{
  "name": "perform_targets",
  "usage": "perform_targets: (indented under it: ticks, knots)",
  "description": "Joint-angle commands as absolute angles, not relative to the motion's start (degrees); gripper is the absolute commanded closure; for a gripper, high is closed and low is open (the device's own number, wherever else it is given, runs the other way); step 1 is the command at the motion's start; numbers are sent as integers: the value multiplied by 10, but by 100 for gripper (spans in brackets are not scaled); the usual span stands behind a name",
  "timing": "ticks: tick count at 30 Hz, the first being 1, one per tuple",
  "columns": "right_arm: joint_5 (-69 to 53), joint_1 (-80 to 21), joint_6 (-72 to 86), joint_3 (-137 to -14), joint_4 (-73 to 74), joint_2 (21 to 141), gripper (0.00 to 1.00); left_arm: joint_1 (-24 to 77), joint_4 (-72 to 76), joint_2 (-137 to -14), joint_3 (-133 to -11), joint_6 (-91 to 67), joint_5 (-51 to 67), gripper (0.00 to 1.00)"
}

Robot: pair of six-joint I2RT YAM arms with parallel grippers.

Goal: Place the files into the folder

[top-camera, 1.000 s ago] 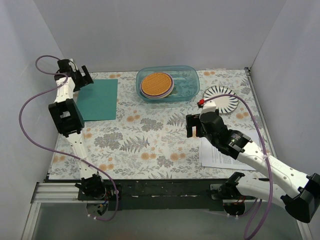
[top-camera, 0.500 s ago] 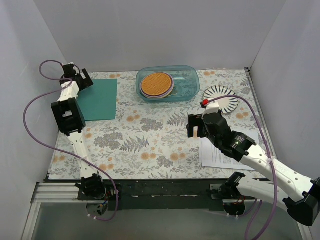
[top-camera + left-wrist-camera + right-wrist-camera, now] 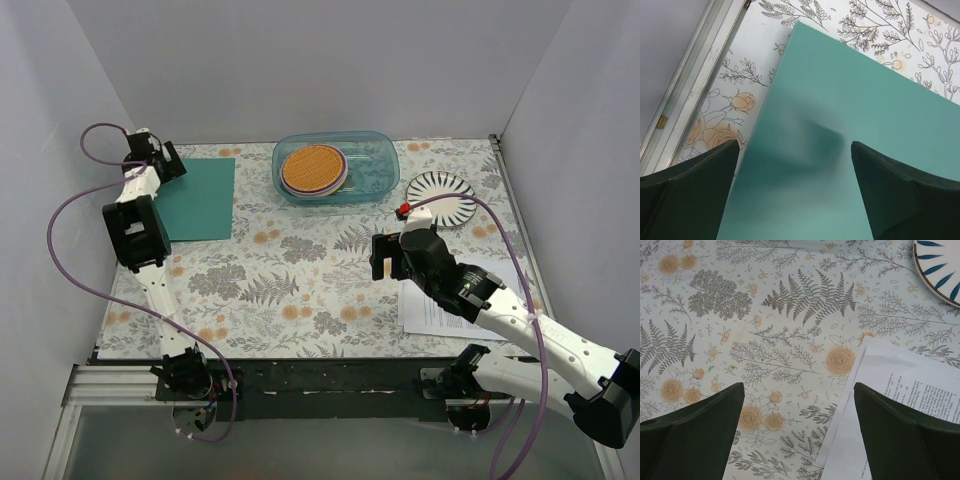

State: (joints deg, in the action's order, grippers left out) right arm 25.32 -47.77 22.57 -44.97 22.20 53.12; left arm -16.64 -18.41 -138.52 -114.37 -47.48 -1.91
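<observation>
The teal-green folder (image 3: 197,198) lies closed and flat at the back left of the table; it fills the left wrist view (image 3: 860,100). My left gripper (image 3: 158,160) is open just above the folder's back left corner, its fingers (image 3: 685,190) straddling the left edge. The files (image 3: 450,308), white printed sheets, lie at the front right, partly under my right arm; their near corner shows in the right wrist view (image 3: 900,390). My right gripper (image 3: 385,258) is open and empty, hovering above the cloth just left of the files.
A clear blue-tinted container (image 3: 335,167) with an orange woven disc stands at the back centre. A blue-striped white plate (image 3: 443,197) lies at the back right. A floral cloth (image 3: 300,270) covers the table. Grey walls close in on three sides.
My left gripper moved down over the folder's far left corner. My right gripper shifted slightly, staying near the left edge of the files.
</observation>
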Motion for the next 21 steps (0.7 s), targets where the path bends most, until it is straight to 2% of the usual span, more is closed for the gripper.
perform_targets:
  ticks: [1, 8, 21]
  knots:
    - [253, -482, 231, -455, 194, 533, 2, -150, -181, -1368, -1120, -447, -7, 9]
    - [245, -485, 239, -444, 183, 539, 2, -113, -114, -1289, -964, -380, 37, 25]
    - [243, -490, 249, -421, 183, 517, 3, -89, -49, -1147, -706, -258, 36, 40]
